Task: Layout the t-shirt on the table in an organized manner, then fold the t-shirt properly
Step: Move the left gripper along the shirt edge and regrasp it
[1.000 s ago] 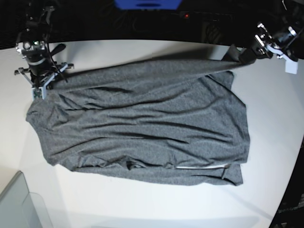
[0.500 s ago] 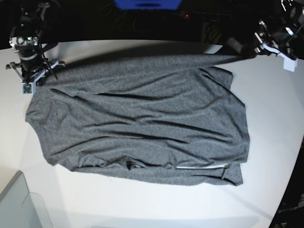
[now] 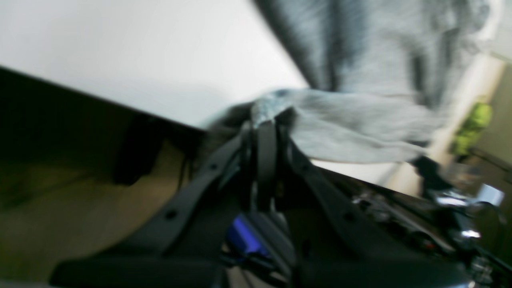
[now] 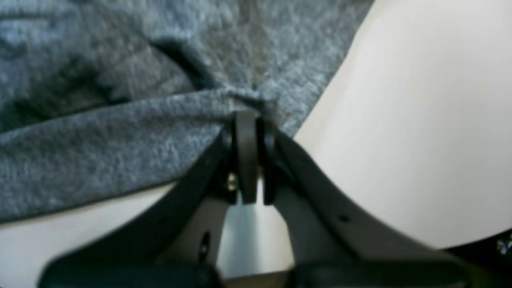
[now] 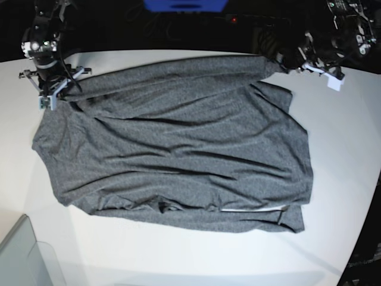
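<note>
The bench is a smooth, plain white top with a curved edge that sweeps round at the right of the base view; beyond its far edge the room is dark, with a blue object and a small red light showing at the far side. At the near left corner a translucent grey bin corner juts into view. At the far left, the right end effector is closed on the far-left corner of the t-shirt; the right wrist view shows its black fingers pressed together with a pinch of heathered grey cloth bunched at their tips, white bench beside it. The t-shirt lies spread across the middle of the bench, dark grey and wrinkled, its far edge stretched in a line between the two arms and its near hem lying loose with a small fold at the near right. At the far right, the left end effector is closed on the far-right corner of the cloth, right at the bench's far edge; the left wrist view is blurred but shows cloth caught at the closed tips. No brand, label or writing can be read anywhere.
</note>
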Tool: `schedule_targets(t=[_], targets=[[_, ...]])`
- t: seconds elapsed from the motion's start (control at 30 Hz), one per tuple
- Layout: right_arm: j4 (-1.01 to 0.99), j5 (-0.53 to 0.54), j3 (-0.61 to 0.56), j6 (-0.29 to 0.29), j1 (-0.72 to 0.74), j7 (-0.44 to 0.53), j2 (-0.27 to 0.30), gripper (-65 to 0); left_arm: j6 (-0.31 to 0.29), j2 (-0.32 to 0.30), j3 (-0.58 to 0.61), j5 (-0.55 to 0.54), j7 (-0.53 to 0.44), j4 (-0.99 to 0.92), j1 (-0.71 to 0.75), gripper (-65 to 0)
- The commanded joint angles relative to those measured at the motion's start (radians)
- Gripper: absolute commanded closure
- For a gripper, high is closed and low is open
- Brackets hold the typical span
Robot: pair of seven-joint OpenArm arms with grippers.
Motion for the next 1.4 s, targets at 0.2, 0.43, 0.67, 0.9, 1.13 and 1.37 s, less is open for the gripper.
schedule_targets(t=[0.2, 0.43, 0.67, 0.9, 1.13, 1.37], targets=[[-0.011, 0.001, 0.005, -0.004, -0.002, 0.019, 0.008, 0.0, 0.000, -0.015, -0.026, 0.003, 0.003, 0.016, -0.030, -0.4], [-0.008, 0.001, 0.005, -0.004, -0.002, 0.019, 0.008, 0.0, 0.000, -0.020, -0.078, 0.003, 0.003, 0.019, -0.023, -9.0], [-0.008, 0.001, 0.005, -0.004, 0.000, 0.019, 0.008, 0.0, 0.001, -0.017, -0.190, -0.002, 0.003, 0.021, -0.027, -17.1], [-0.008, 0.001, 0.002, -0.004, 0.003, 0.019, 0.008, 0.0, 0.001, -0.015, -0.211, -0.088, 0.003, 0.021, -0.058, -17.2], [-0.008, 0.001, -0.038, -0.004, 0.000, 0.019, 0.010, 0.0, 0.009, 0.032, -0.201, -0.108, 0.009, 0.012, -0.156, -21.8], [-0.003, 0.001, -0.038, -0.004, 0.004, 0.011, 0.007, 0.0, 0.011, 0.042, -0.064, 0.006, 0.003, 0.010, -0.218, -34.6]])
